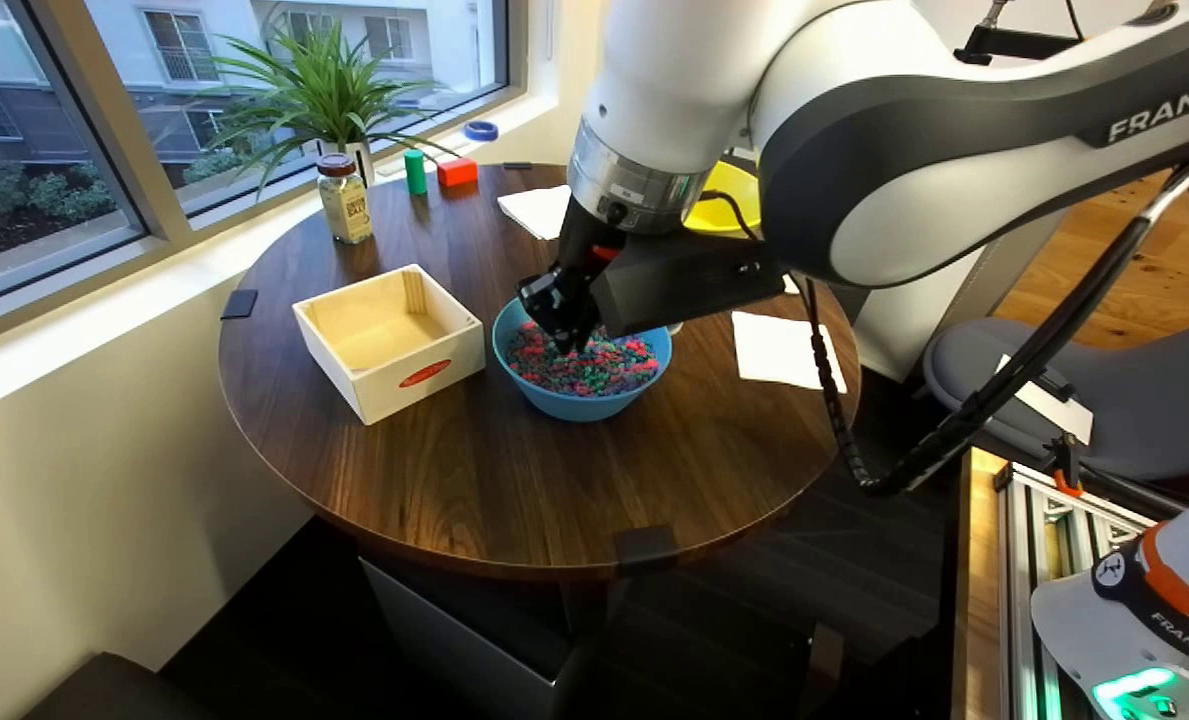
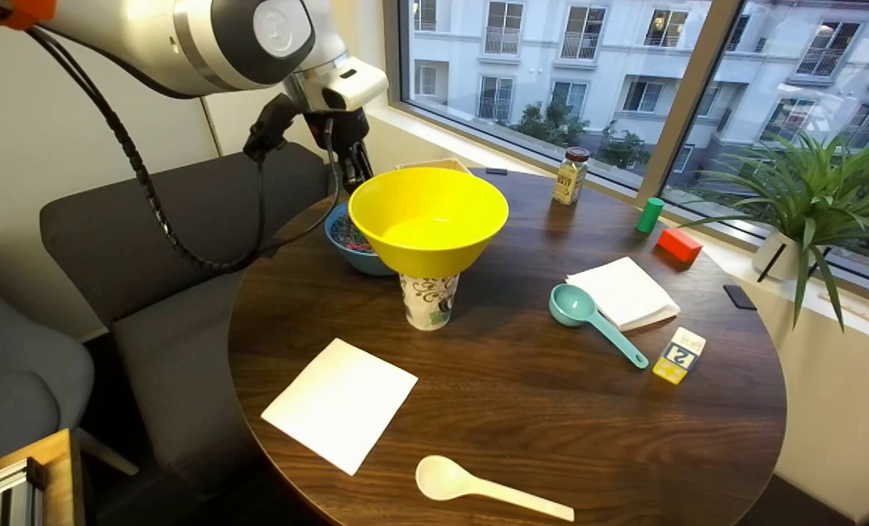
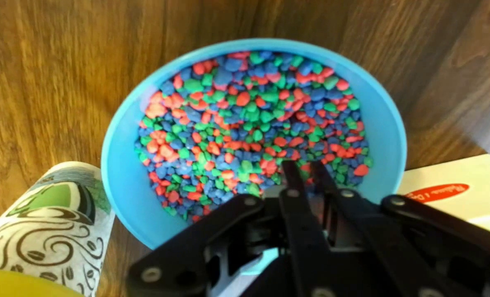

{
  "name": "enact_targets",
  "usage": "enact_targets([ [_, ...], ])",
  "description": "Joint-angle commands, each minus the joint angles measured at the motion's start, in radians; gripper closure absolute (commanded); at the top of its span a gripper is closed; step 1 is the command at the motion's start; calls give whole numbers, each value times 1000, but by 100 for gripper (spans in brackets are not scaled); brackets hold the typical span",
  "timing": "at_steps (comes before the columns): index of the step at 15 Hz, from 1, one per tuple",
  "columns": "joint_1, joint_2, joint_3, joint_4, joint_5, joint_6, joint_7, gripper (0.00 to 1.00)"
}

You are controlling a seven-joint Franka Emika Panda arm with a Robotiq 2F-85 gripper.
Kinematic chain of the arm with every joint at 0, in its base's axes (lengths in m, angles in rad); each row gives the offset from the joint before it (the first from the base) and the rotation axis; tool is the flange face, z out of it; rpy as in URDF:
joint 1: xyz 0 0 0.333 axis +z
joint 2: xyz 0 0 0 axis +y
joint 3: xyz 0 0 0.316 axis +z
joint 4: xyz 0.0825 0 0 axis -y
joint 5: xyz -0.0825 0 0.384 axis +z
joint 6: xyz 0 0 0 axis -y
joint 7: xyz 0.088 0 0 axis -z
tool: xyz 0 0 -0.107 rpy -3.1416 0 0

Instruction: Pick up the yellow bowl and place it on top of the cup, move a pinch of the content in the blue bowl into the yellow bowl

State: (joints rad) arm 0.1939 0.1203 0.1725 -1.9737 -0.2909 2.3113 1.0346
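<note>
The yellow bowl [image 2: 434,257] sits upright on top of the patterned white cup [image 2: 428,303]. The cup [image 3: 63,231] and the yellow rim [image 3: 18,285] also show at the wrist view's lower left. The blue bowl [image 3: 126,185] stands beside the cup and holds pink-red, green and blue bits [image 3: 228,132]. My gripper [image 3: 304,163] points down over these bits, right of the bowl's middle in the wrist view. Its fingers are close together with a narrow gap where bits show. I cannot tell whether any are pinched, or whether the tips [image 1: 570,346] touch the content.
An open wooden box [image 1: 389,370] stands beside the blue bowl. A seasoning jar [image 2: 571,177], a green cylinder [image 2: 650,215] and a red block [image 2: 678,246] stand near the window. A teal scoop [image 2: 573,305], a folded napkin [image 2: 628,292], a paper sheet [image 2: 343,405] and a pale spoon [image 2: 445,478] lie around.
</note>
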Motion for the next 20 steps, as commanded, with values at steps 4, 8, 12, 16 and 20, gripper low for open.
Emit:
enact_targets([
  [4, 28, -29, -5, 58, 4, -49, -5, 97],
  [8, 27, -77, -3, 98, -13, -102, -2, 97],
  [12, 10, -142, -2, 121, -57, -188, 20, 97],
  [16, -27, -204, -5, 105, -108, -256, 46, 97],
  [20, -70, -244, -13, 77, -149, -313, 74, 97],
])
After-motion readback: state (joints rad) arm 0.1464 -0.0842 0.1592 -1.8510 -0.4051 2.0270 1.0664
